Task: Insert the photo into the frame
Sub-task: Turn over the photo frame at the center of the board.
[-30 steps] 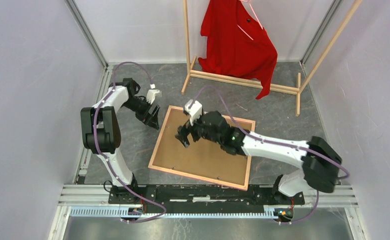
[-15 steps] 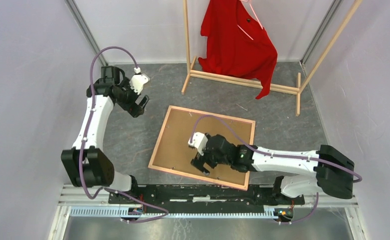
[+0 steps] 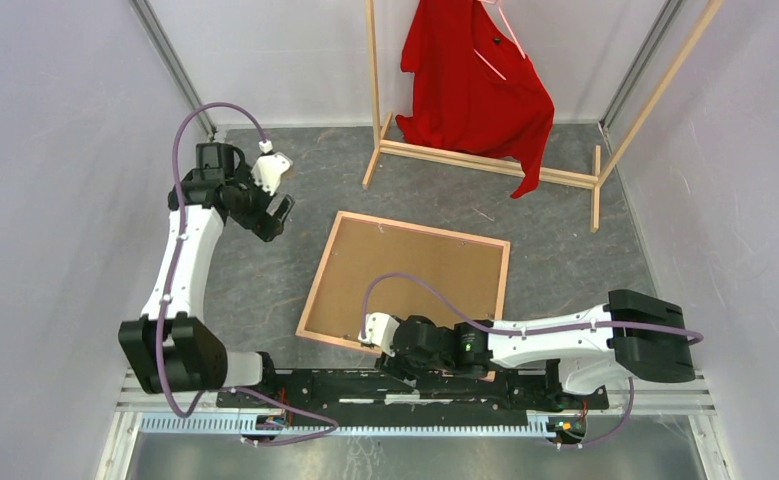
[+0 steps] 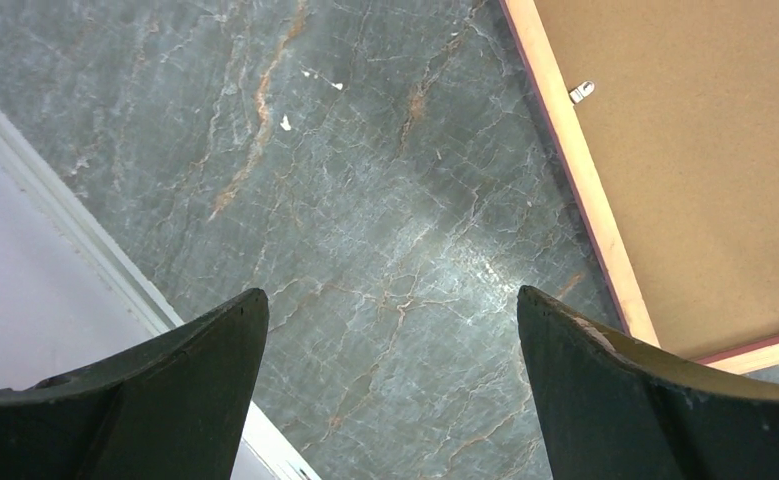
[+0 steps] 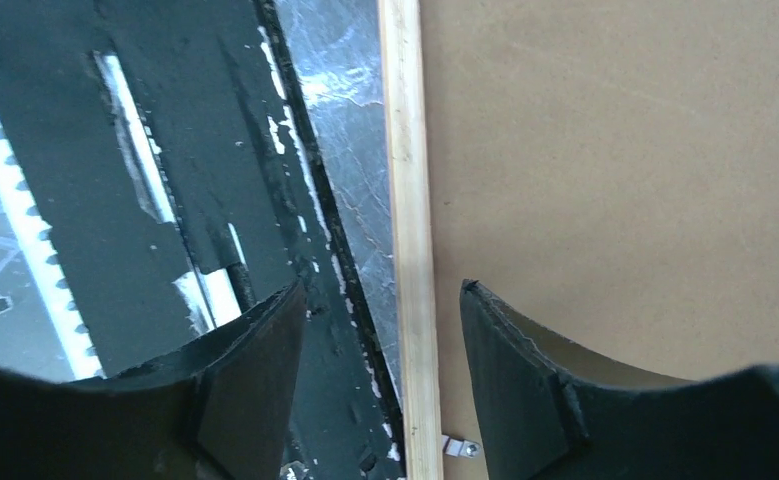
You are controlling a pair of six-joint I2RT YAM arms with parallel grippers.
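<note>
The frame (image 3: 319,275) lies face down on the grey table, light wood rim up, with the brown backing board (image 3: 415,270) inside it. The photo is out of view. My left gripper (image 3: 277,215) hangs open above bare table, left of the frame's far-left corner; its wrist view shows the frame rim (image 4: 575,170) to the right of the gripper (image 4: 390,300). My right gripper (image 3: 393,355) is low over the frame's near edge. It (image 5: 380,290) stands open astride the wood rim (image 5: 405,200), one finger over the backing board (image 5: 615,150), with gaps on both sides.
A wooden clothes rack (image 3: 485,165) with a red shirt (image 3: 475,80) stands at the back. Walls close in left and right. The black and aluminium base rail (image 3: 415,385) runs just beside the frame's near edge. Small metal clips (image 4: 582,92) sit on the rim.
My right gripper drew back from the far part of the backing board to the frame's near edge, and its jaws narrowed. My left gripper left the frame's far-left corner, moved back-left and opened wide.
</note>
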